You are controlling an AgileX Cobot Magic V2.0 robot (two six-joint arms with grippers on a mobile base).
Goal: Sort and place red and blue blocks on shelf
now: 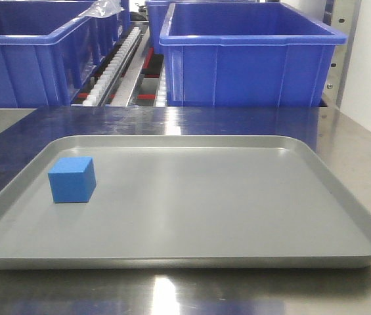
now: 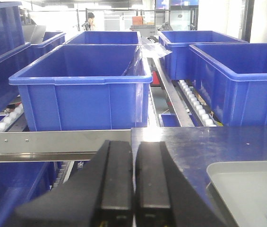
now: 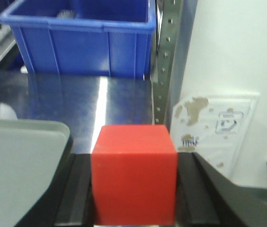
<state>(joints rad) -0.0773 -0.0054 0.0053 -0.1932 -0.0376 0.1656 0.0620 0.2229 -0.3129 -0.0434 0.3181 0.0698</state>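
Grip: right hand (image 3: 134,201) clamps the red block (image 3: 134,170) by opposite faces; left hand (image 2: 134,184) is closed on nothing. The blue block (image 1: 72,179) rests on the tray (image 1: 238,197), near its left edge. Expect both to be light, rigid and matte; pinch flat opposite sides at mid-height.
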